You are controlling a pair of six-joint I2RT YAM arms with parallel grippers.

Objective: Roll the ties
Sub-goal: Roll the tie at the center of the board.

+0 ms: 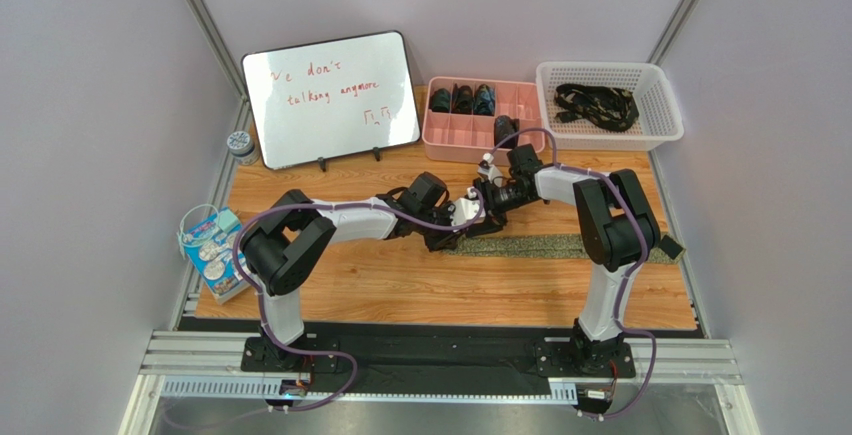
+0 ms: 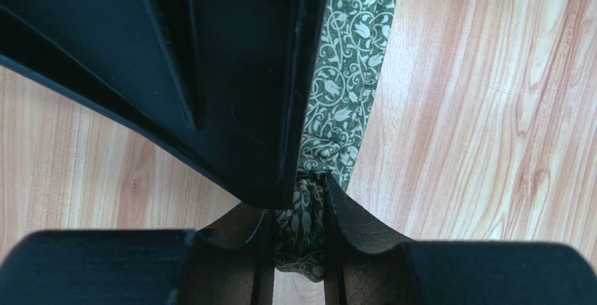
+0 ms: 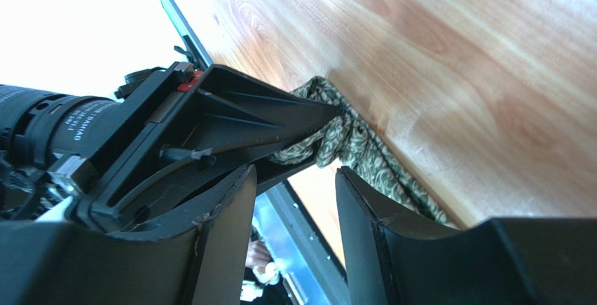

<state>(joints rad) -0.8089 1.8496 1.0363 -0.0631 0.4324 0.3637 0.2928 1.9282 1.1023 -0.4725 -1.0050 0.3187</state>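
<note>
Closest in, the left gripper (image 2: 298,205) is pinched shut on the end of the olive-green tie (image 2: 343,73), the leafy fabric bunched between its fingers. Facing it, nearly touching, the right gripper (image 3: 296,172) stands with its jaws apart and nothing between them; the crumpled tie end sits just past its fingertips. To the right of both grippers the rest of the tie lies flat along the table (image 1: 400,285), so I would say this roll has barely begun. Behind the grippers, the pink tray (image 1: 470,140) holds dark bundles that may be finished rolls. Further right, black ties (image 1: 597,105) wait loose in the white basket (image 1: 668,90).

Behind the left gripper, the whiteboard (image 1: 335,95) reads "We don't talking anymore" in red. Lettering on a black motor housing (image 3: 63,119) seems to read "DAMIAO".
</note>
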